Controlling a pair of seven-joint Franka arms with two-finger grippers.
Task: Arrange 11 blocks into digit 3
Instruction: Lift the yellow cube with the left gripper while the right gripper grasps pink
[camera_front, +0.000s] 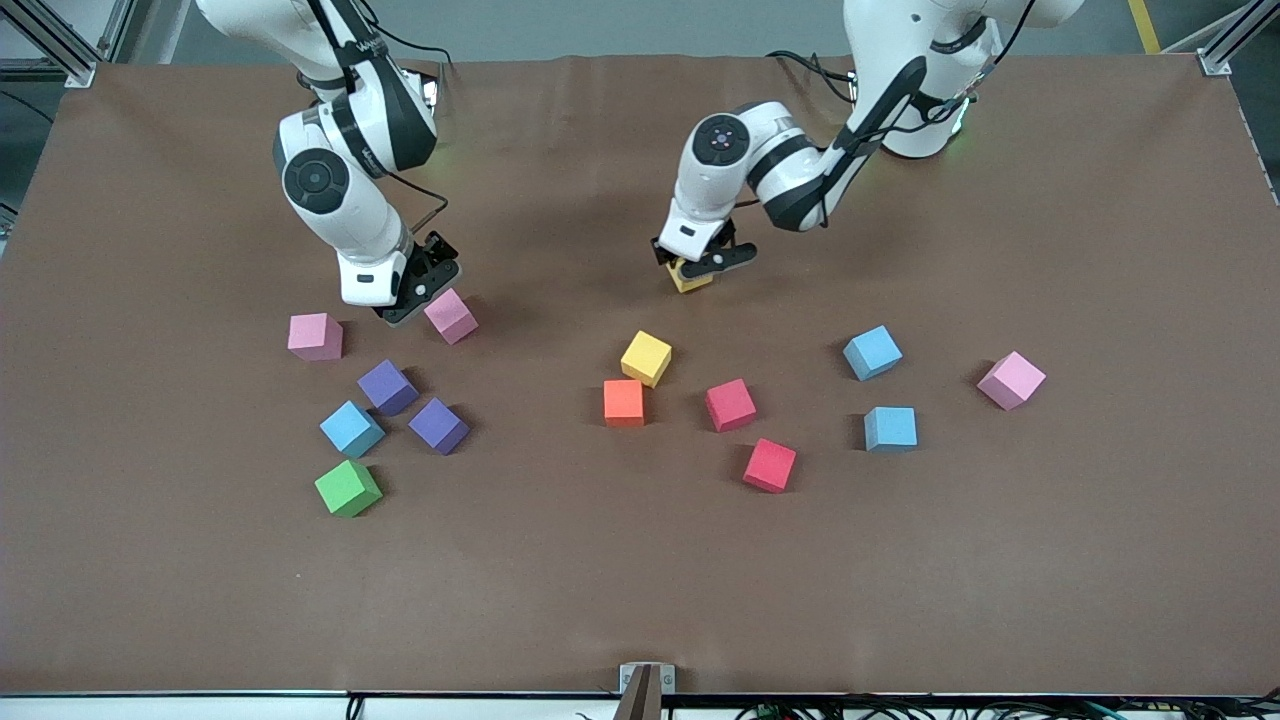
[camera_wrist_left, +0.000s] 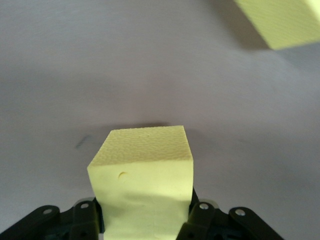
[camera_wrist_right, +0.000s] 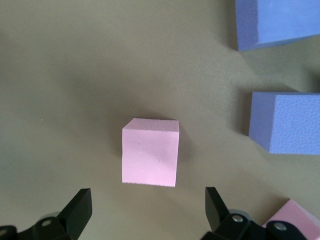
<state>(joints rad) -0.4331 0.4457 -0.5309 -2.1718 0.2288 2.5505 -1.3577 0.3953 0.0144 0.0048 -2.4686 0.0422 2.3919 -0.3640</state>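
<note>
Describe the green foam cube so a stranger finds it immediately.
Look at the cluster of foam cubes toward the right arm's end of the brown table. The green foam cube is the cluster's nearest to the front camera, beside a light blue cube. It is the only green one.

The block (camera_front: 690, 277) in the left gripper (camera_front: 702, 268) is yellow. Below the right gripper (camera_front: 415, 300) sits a pink block (camera_front: 451, 316), with two purple blocks (camera_front: 388, 387) near it.

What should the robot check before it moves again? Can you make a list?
1. Left hand shut on the yellow block: ok.
2. Block sitting straight between the fingers: ok.
3. Right hand open: ok.
4. Pink block lined up between the right hand's fingers: ok.
5. Digit 3 started on the table: not ok, blocks lie scattered.
</note>
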